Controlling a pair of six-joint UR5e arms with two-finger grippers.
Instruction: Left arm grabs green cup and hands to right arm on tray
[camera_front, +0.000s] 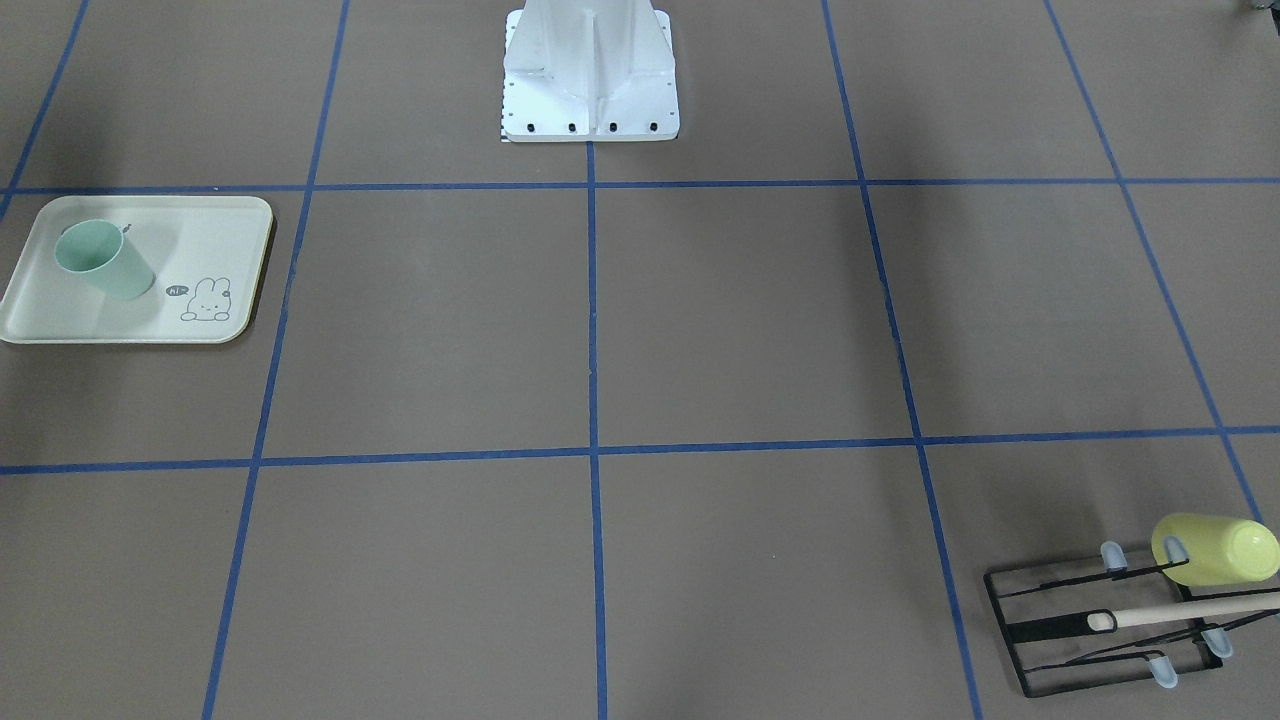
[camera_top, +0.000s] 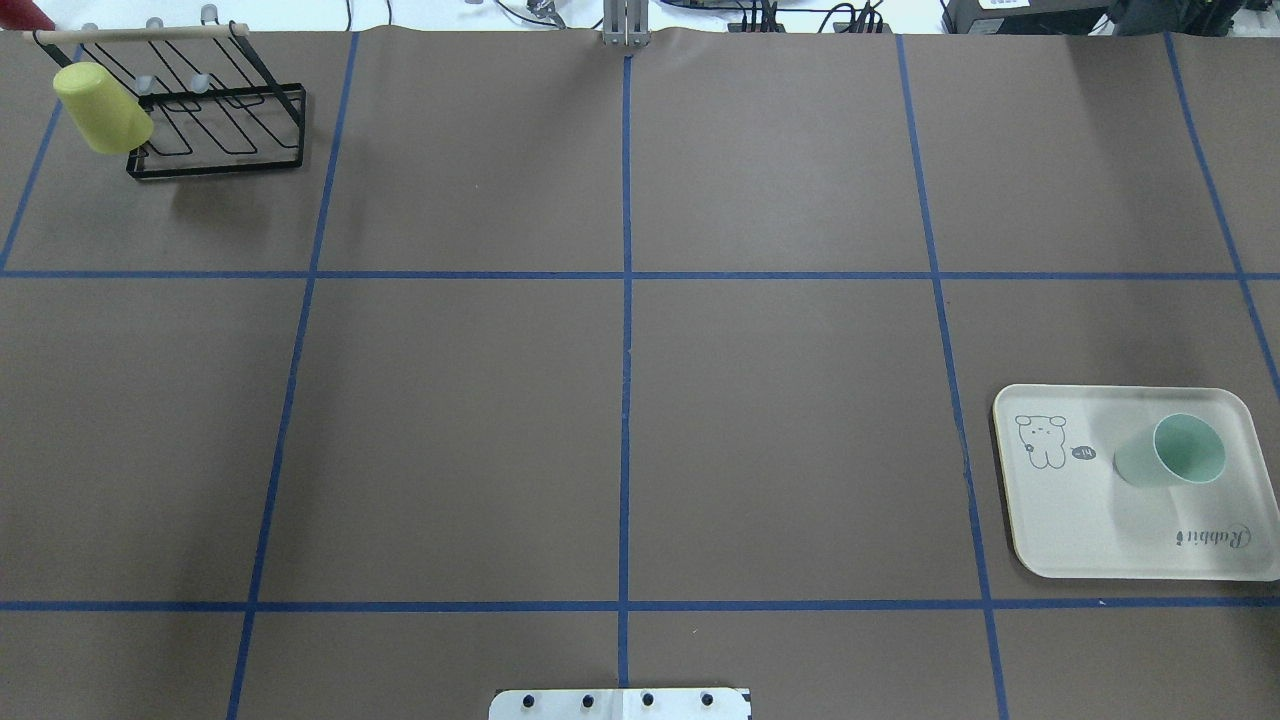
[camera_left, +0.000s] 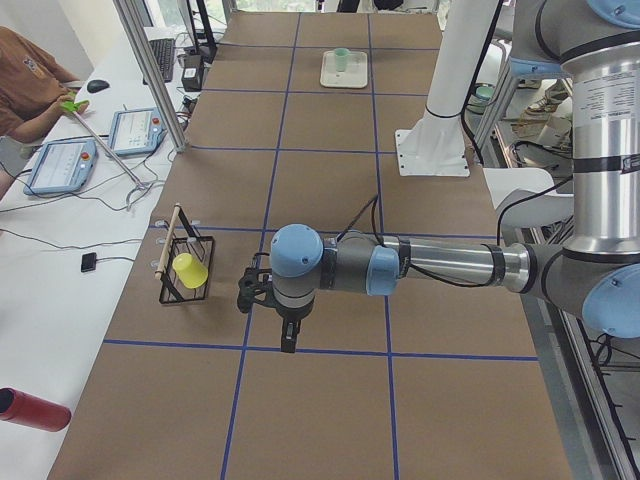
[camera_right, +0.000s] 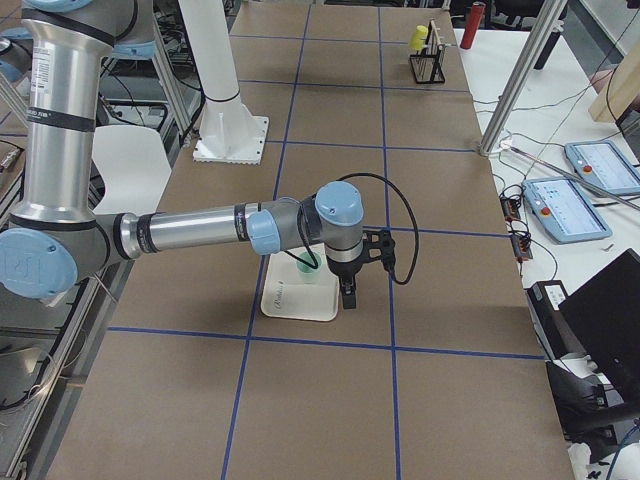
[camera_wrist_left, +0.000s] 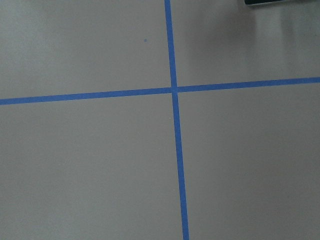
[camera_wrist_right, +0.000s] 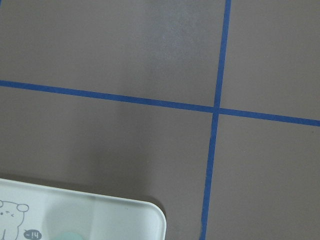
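The cup (camera_top: 1170, 452) is standing mouth up on the tray (camera_top: 1090, 530), which is lying by the right edge of the counter (camera_top: 600, 400), so the job is looking done to me. The left hand (camera_left: 289, 343) is hanging over the counter toward its left edge, and the right hand (camera_right: 347, 299) is hanging near the tray. Neither one is touching the cup, and I cannot tell if they are open or closed.
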